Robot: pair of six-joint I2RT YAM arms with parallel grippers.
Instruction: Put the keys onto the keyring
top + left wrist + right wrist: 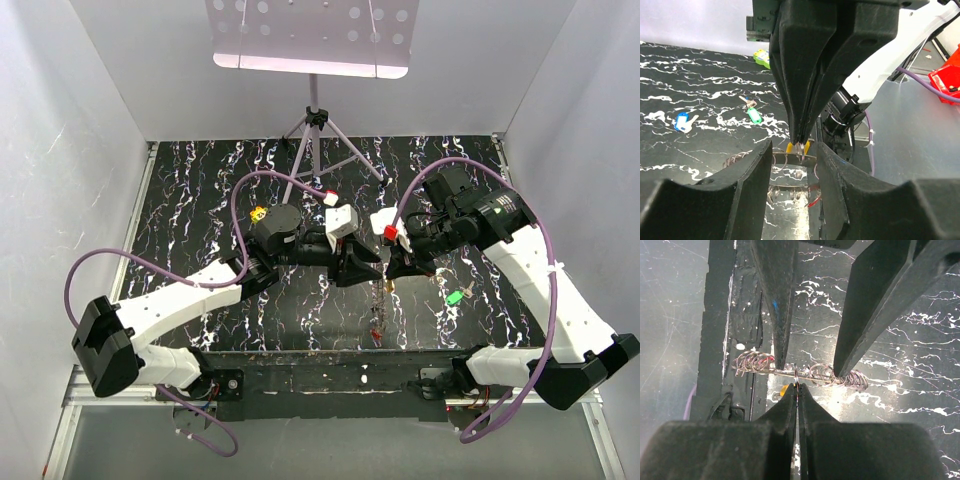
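The keyring (380, 300), a wire ring fringed with small metal loops, hangs between the two arms above the table's near middle. My right gripper (388, 268) (797, 387) is shut on one thin loop of the keyring (822, 375). My left gripper (362, 265) (795, 150) stands open, its fingers (757, 185) on either side of the keyring (785, 157). An orange key head (790, 148) (784, 390) shows just behind the pinched loop. Something red (376, 337) hangs low on the ring. A green key (455, 297) (754, 115) and a blue key (682, 121) lie on the marbled table.
A yellow dotted thing with a scalloped edge sits on the table's left, behind the left arm. A tripod stand (315, 120) rises at the back centre. A black rail (330, 370) runs along the near edge, and white walls close both sides.
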